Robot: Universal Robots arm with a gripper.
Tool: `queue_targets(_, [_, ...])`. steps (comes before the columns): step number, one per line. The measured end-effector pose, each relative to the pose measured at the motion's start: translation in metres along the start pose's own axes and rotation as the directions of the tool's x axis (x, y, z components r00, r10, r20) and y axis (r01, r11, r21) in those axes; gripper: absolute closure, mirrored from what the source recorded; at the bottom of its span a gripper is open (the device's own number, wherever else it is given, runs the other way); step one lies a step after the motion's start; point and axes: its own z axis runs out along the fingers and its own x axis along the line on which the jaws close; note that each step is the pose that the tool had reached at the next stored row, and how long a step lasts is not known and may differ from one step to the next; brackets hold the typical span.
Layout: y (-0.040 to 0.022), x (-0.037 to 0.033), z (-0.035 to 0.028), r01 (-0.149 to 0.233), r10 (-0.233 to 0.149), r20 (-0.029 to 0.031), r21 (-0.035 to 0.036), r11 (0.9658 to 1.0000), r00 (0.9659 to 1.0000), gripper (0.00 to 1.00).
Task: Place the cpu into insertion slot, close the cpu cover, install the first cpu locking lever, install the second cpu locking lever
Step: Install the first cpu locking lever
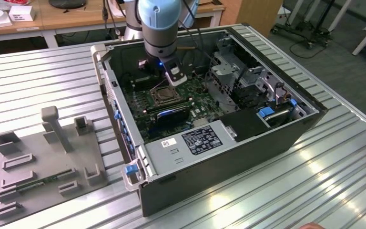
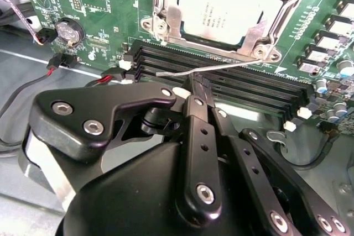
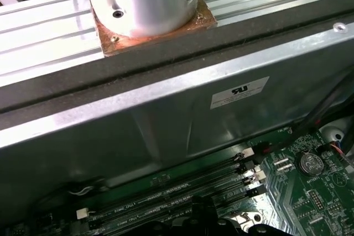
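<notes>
Near the top centre of the second wrist view, the cpu (image 2: 221, 4) is sitting in the insertion slot (image 2: 166, 23) under the cpu cover (image 2: 176, 12). I am holding the gripper (image 2: 191, 88) shut on nothing beside the thin, springy locking lever (image 2: 221, 68), near its free end.

1. The gripper (image 2: 193, 84) hangs inside the open computer case (image 1: 234, 157), over the memory slots (image 2: 221, 73).
2. The cpu (image 2: 221, 4) sits in the insertion slot (image 2: 166, 9), just beyond the memory slots from the gripper.
3. The cpu cover (image 2: 255, 29) lies down around the cpu.
4. A thin locking lever (image 2: 221, 67) runs across the memory slots, between the gripper and the socket, its free end touching or just beside the gripper's tip.
5. The case lies on the worktop (image 1: 335, 157); a fixture plate (image 1: 43, 167) lies well apart from the gripper, at the exterior view's left.
</notes>
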Motion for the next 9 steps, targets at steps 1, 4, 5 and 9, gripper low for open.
queue_targets(1, [-0.0002,-0.0002,0.0004,0.0,0.0,-0.0001,0.0001,1.0,1.0,0.89])
queue_targets(4, [-0.0004,-0.0012,0.0012,0.0,0.0,0.0,0.0004,1.0,1.0,0.89])
queue_targets(5, [-0.0004,-0.0016,0.0013,0.0,0.0,-0.0001,0.0003,1.0,1.0,0.89])
queue_targets(9, [-0.0002,-0.0022,0.0016,0.0,0.0,0.0001,0.0,1.0,1.0,0.89])
